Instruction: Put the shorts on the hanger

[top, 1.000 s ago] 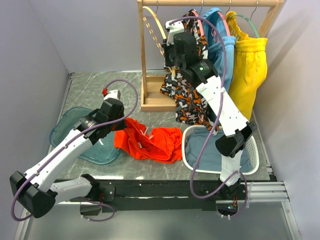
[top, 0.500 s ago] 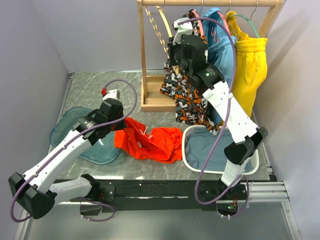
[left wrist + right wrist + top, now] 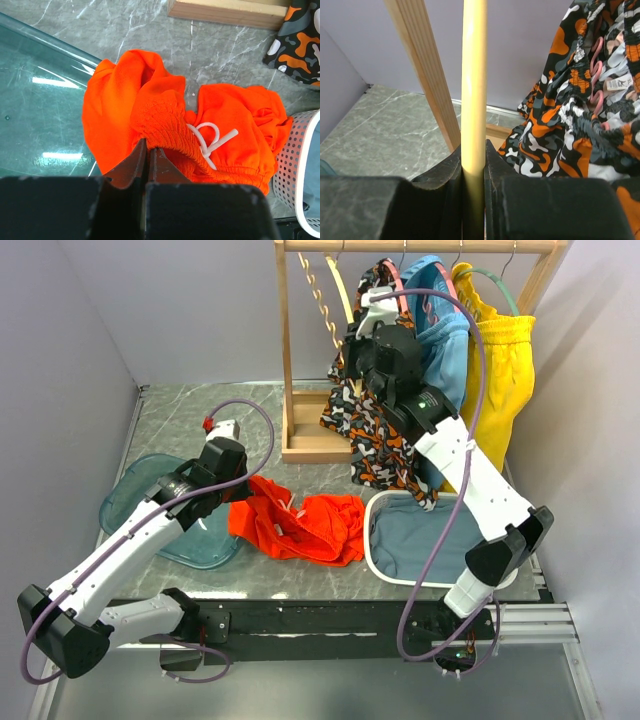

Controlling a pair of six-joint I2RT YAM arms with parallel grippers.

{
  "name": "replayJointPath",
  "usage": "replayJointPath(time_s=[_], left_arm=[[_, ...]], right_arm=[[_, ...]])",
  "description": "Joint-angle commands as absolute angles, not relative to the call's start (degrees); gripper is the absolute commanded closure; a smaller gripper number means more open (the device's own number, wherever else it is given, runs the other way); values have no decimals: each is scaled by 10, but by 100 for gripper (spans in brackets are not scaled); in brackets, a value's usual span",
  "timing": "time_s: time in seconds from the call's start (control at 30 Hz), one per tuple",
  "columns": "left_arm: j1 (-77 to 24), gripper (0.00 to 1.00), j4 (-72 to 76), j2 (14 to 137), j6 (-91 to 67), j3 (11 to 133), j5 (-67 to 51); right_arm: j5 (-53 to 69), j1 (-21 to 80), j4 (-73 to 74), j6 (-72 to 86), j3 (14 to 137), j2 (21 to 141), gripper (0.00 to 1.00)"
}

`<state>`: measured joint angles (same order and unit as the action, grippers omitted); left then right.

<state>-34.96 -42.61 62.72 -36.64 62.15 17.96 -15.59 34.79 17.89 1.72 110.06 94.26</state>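
Note:
The orange-red shorts (image 3: 300,528) lie crumpled on the marble table, their gathered waistband and white drawstring showing in the left wrist view (image 3: 165,110). My left gripper (image 3: 243,504) (image 3: 148,146) is shut on a fold of the waistband at the left side of the shorts. The pale yellow hanger (image 3: 343,288) hangs tilted from the top rail of the rack. High up at the rack, my right gripper (image 3: 356,332) (image 3: 473,150) is shut on the hanger's smooth rim (image 3: 473,75).
The wooden rack (image 3: 288,350) stands at the back, with patterned shorts (image 3: 375,440), blue shorts (image 3: 452,335) and yellow shorts (image 3: 502,360) hanging on it. A white perforated basket (image 3: 378,558) sits right of the shorts. A teal translucent tray (image 3: 130,502) lies on the left.
My right arm has carried the hanger to the right and slightly up along the rack. The left arm and the shorts have not moved.

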Motion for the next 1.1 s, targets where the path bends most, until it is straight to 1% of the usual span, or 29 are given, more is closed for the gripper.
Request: replayJointPath(time_s=[0.0,0.17,0.3,0.4,0.53,0.57,0.73,0.8,0.9,1.07], left_arm=[[-348,99,-404,620,-366,626,197],[-348,99,-407,628,-373,633,201],[-348,99,-407,636,-380,635,208],[-347,99,-403,648,-388,637,216],[-347,99,-405,672,-397,653,223],[-345,99,-405,684,-398,662,226],[-332,99,-417,742,-400,705,227],[-325,99,-424,758,-398,725,224],[-315,99,-428,780,-395,743,225],[-299,99,-426,798,-381,752,219]], right_arm=[[-158,360,124,32,1093,888,100],[-178,375,136,48,1053,846,100],[-177,387,185,77,1041,818,100],[-200,413,220,95,1013,782,100],[-211,446,274,133,957,692,100],[-210,454,286,145,926,671,100],[-139,491,353,227,794,513,100],[-101,502,390,249,764,462,100],[-59,505,419,268,708,408,100],[20,508,441,277,641,363,100]])
